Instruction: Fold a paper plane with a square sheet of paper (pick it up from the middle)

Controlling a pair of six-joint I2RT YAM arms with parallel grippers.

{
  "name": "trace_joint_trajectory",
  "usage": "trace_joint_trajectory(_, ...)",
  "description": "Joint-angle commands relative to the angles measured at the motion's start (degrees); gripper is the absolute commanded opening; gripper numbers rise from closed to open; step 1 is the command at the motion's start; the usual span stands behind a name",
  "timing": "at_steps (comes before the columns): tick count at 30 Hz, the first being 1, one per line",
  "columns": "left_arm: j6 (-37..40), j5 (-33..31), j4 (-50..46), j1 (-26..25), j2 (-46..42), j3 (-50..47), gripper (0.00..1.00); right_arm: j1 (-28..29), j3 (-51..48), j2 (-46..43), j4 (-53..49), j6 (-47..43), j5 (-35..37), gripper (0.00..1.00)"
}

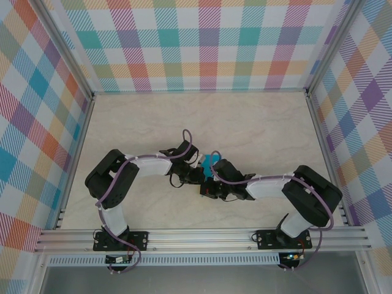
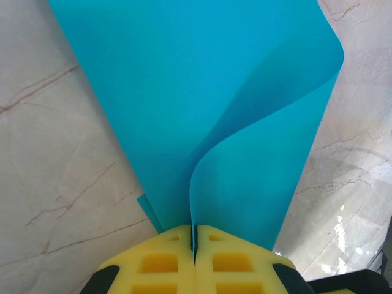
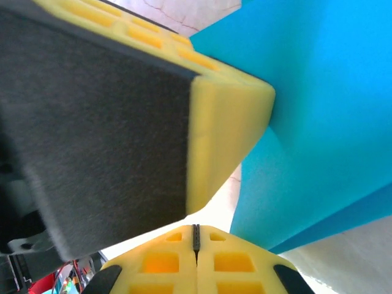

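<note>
- Pinches the square sheet of paper (image 2: 202,92) in the left gripper (image 2: 194,239), jaws closed tight on its lower edge.
- Shows one teal layer curling away from the other.
- Holds the sheet over the marble table (image 2: 49,153), midway between both arms.
- Presses the right gripper (image 3: 196,237) fingers together just beside the sheet; cannot tell whether any paper is caught.

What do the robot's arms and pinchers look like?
Both arms are black with white middle sections: the left arm and the right arm. Thin purple cables loop along them. The left gripper and right gripper have chunky yellow fingers with square holes.
</note>
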Motion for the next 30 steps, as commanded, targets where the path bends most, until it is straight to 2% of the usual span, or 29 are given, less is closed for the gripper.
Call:
trace_joint_trajectory(1,1.05,-0.66,-1.36,0.46,1.86,-0.31,0.05,0.33,0.25,2.07,2.04,0.53,0.23,0.00)
trace_joint_trajectory(8,1.11,-0.58,-1.35,0.39,1.90,-0.37,0.05,0.27,-1.16,5.93,5.63,1.77,-0.60,0.00)
trace_joint_trajectory(13,1.36,-0.84,-1.68,0.44,1.86,-0.33,0.05,0.00,-0.82,-2.23,-1.67,0.09,2.87,0.00)
trace_joint_trajectory(19,1.54,-0.75,-1.90,0.46,1.94,-0.20,0.05,-2.62,-1.47,-9.53,-4.73,-1.29,4.49,0.02)
trace_joint_trajectory(24,1.62,-0.40,-1.98,0.43,2.30,0.22,0.05,-5.95,-0.50,-5.67,-0.64,-1.66,0.34,0.01)
trace_joint_trajectory(30,1.95,-0.40,-2.29,0.41,2.38,0.35,0.05,-6.75,0.41,-1.50,0.20,-2.09,-0.08,0.00)
